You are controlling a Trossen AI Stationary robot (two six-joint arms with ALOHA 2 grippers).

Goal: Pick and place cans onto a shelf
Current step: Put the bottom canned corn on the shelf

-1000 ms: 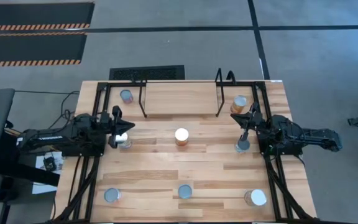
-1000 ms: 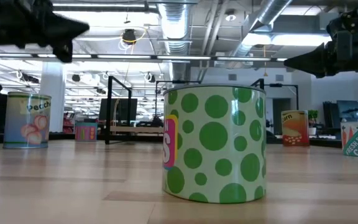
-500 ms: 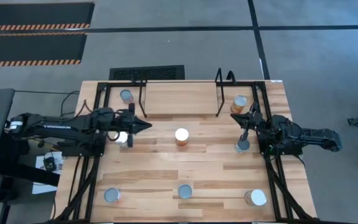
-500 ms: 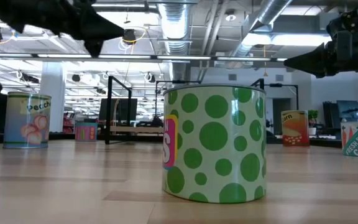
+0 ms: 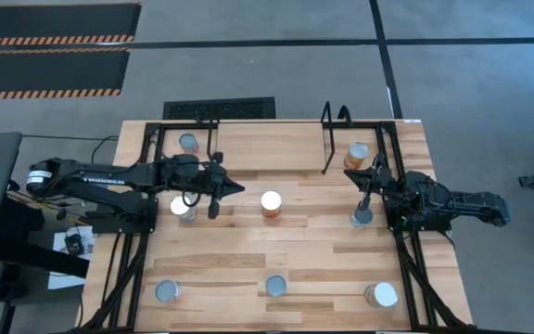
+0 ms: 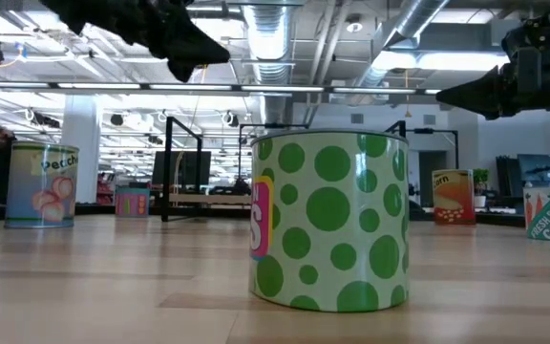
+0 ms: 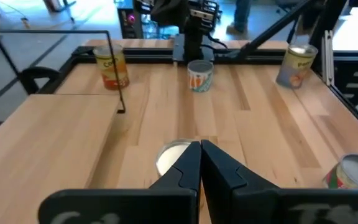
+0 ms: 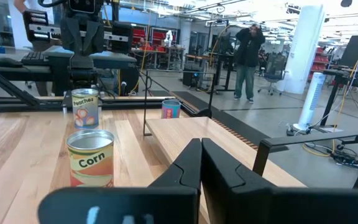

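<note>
My left gripper (image 5: 237, 188) is shut and empty, high above the table, just left of an orange can with a white top (image 5: 271, 203), which also shows under the fingertips in the left wrist view (image 7: 169, 158). A white-topped can (image 5: 182, 206) stands behind the gripper, under the arm. My right gripper (image 5: 352, 176) is shut and empty at the right, between the Corn can (image 5: 357, 153) and a grey-topped can (image 5: 362, 217). The shelf (image 5: 267, 148), black tube loops with a wooden board, stands at the far middle. A green dotted can (image 6: 330, 220) stands near the front edge.
One can (image 5: 188, 142) stands at the far left beside the shelf. Three cans (image 5: 166, 291) (image 5: 276, 285) (image 5: 379, 295) stand along the near edge. The black table frame (image 5: 128, 269) runs down both sides. A person (image 8: 248, 43) stands in the room beyond.
My left gripper has travelled toward the table's right edge, from over the white-topped can at the left to just short of the orange can in the middle, staying high above the table. No can has moved.
</note>
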